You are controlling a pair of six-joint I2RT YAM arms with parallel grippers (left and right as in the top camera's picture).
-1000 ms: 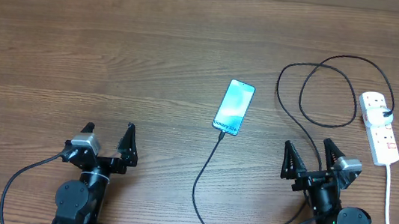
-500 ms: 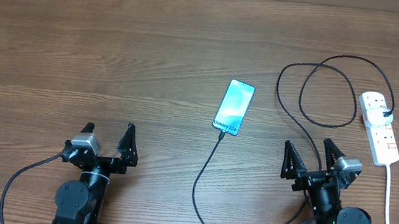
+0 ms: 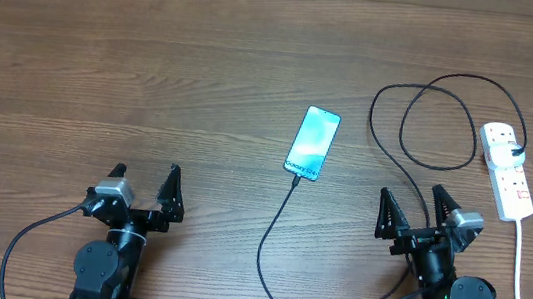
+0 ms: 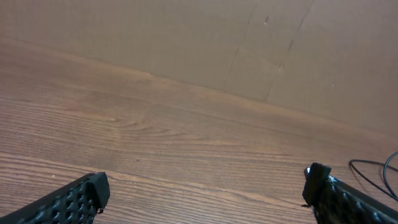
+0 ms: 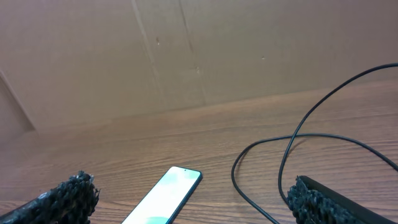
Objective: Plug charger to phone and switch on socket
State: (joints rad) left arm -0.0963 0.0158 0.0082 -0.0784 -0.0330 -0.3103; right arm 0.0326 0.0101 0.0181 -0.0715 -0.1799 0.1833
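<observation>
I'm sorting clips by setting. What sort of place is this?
Probably a robotics lab bench: left gripper and right gripper at a wood-grain table, what looks like a cardboard backdrop, and a staged phone, charger and socket.

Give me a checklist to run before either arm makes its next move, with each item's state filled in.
1. Left fingers spread open, nothing between them: ok.
2. Right fingers spread open, nothing between them: ok.
3. Phone lying flat on the table, screen up, unobstructed: ok.
4. Charger cable tip meets the phone's near edge: ok. Fully seated in the port: cannot tell.
5. White plug sitting in the socket: ok.
6. Socket switch turned on: cannot tell, the switches are too small to read.
</observation>
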